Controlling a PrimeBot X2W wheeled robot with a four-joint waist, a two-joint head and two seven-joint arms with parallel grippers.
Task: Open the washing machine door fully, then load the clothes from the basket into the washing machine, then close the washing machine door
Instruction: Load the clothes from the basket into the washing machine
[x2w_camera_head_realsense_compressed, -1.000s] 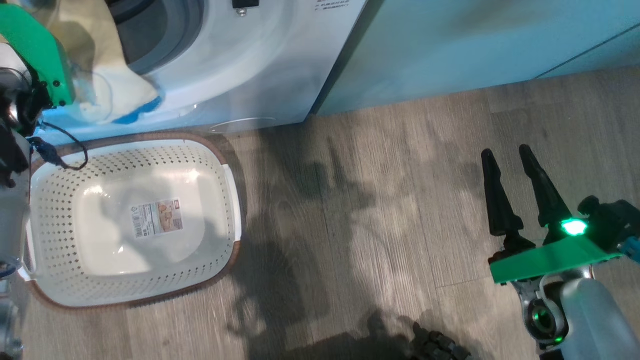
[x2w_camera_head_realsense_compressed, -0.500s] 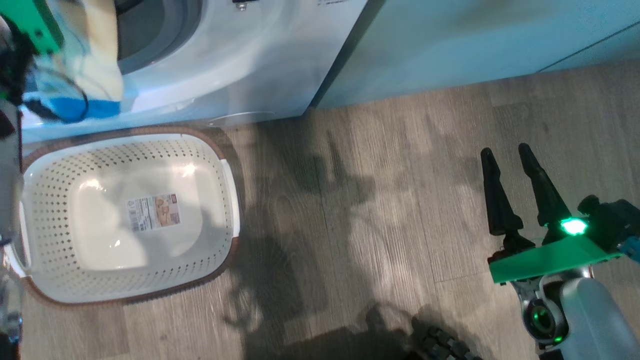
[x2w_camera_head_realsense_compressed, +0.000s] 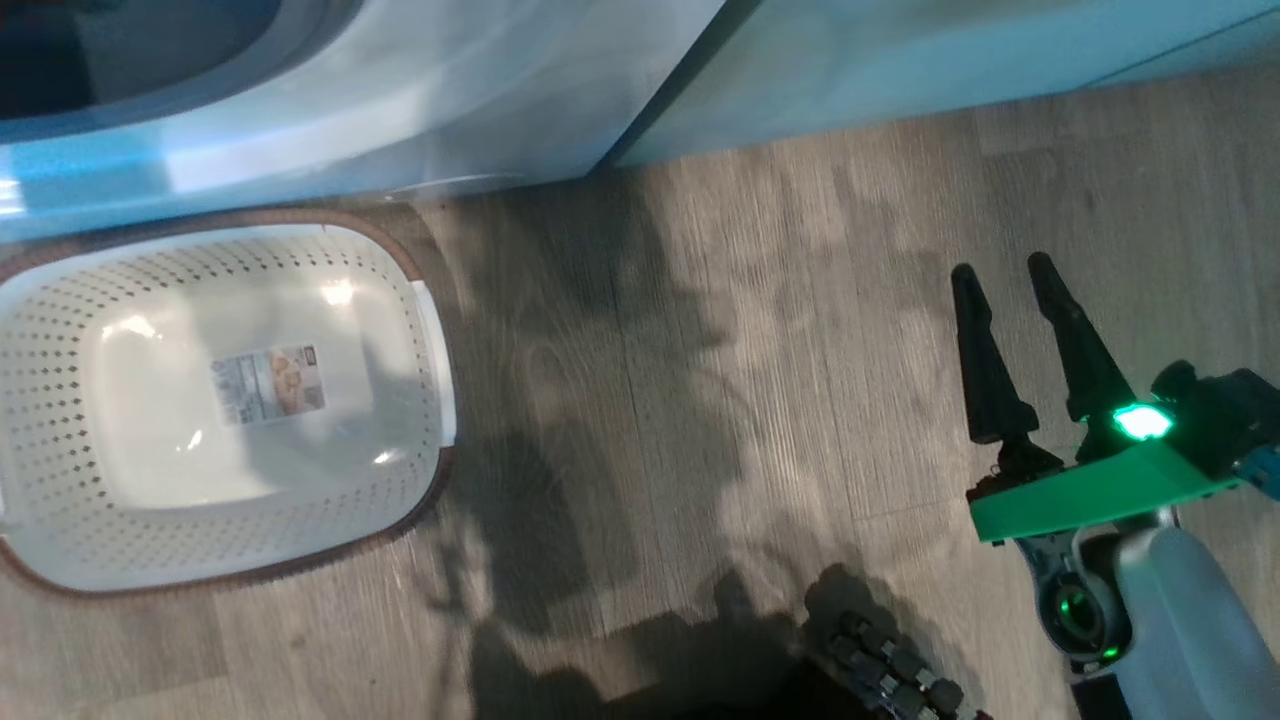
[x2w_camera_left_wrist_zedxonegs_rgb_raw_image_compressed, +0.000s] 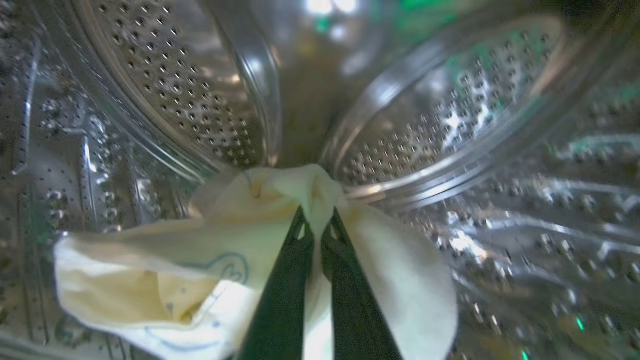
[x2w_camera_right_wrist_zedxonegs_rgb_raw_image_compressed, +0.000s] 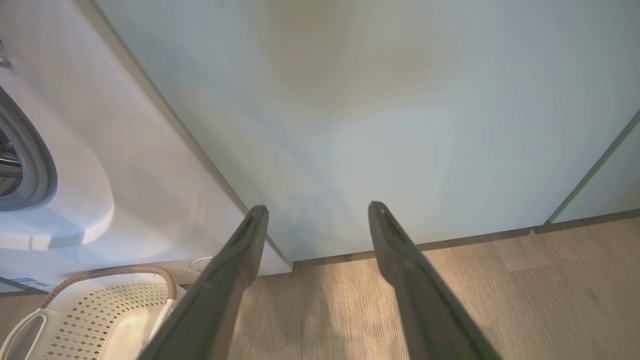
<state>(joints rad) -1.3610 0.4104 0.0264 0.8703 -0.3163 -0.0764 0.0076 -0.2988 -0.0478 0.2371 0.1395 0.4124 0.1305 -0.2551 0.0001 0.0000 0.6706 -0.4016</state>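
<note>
In the left wrist view, my left gripper is shut on a pale yellow garment with blue trim, one of the clothes, and holds it inside the perforated steel drum. The white washing machine runs along the top left of the head view. Below it on the floor sits the white perforated basket, with just a label on its bottom. My right gripper hovers open over the floor at the right, nothing between its fingers. The washing machine door is out of view.
Pale green cabinets stand to the right of the machine, and the right gripper points at one cabinet front. Wood-look floor stretches between the basket and the right arm. A dark ridged part shows at the bottom edge.
The head camera has shifted. My left gripper carried the garment in through the machine's opening and out of the head view. The right arm has kept still.
</note>
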